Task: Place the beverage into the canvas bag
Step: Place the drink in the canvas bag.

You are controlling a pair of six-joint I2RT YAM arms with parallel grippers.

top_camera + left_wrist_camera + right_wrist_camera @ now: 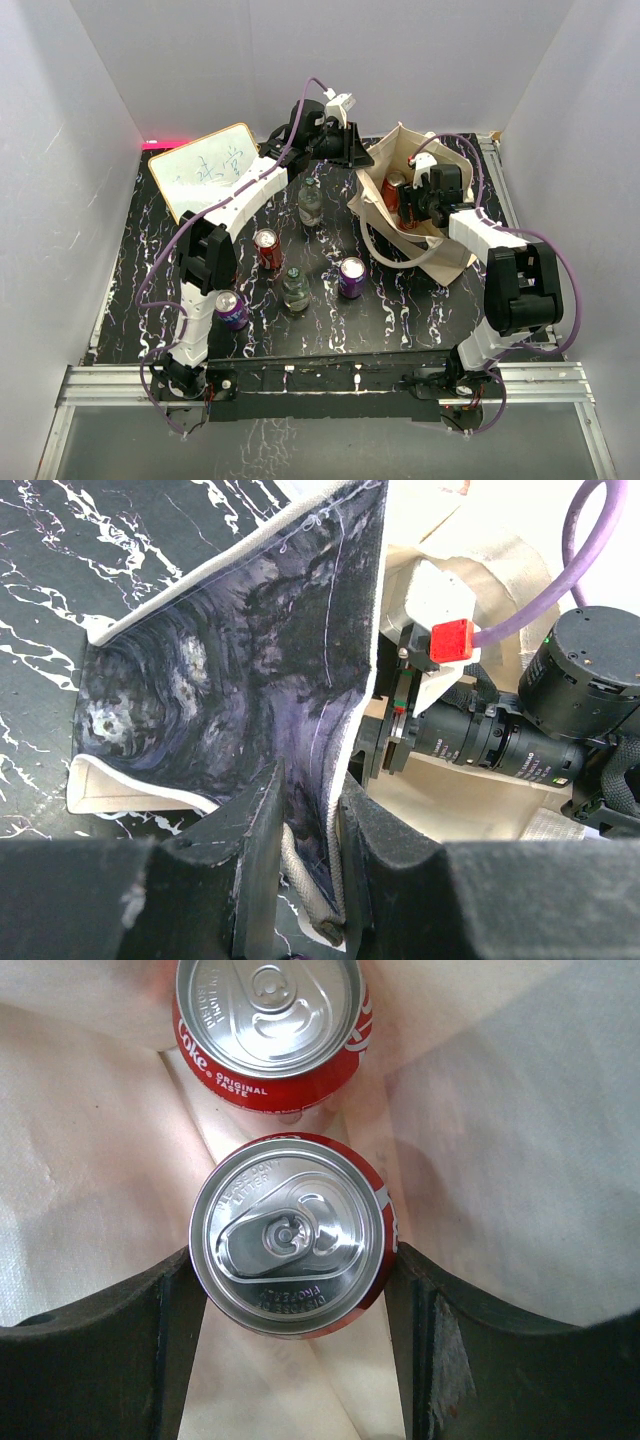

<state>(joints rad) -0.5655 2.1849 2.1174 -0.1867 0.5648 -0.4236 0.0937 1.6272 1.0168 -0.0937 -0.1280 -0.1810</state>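
Grasps a red can (290, 1235) in the right gripper (292, 1255), pinching its sides from left and right with dark fingers (150, 1330), silver lid and pull tab turned up toward the wrist camera. Holds it upright deep inside the canvas bag (447, 258), between beige walls, just beside a second red can (268, 1020) marked Coke, farther in from the fingertips. Enters the bag's open mouth from the near right, as seen from overhead. Clamps the left gripper (310, 785) on the bag's rim at its far left side, squeezing the black panel (250, 650) and its beige hem between jaws set close together. Canvas bag itself at the far right of the black marbled table (130, 300), mouth open upward. Outside the bag, on the table and well apart from both grippers: a loose red can (267, 248), a purple can near the bag's handle loop (352, 277), another purple can by the left arm's base (231, 309), a far bottle (311, 200) and a near bottle (295, 290), both clear, and a whiteboard (205, 170) propped at the far left corner.
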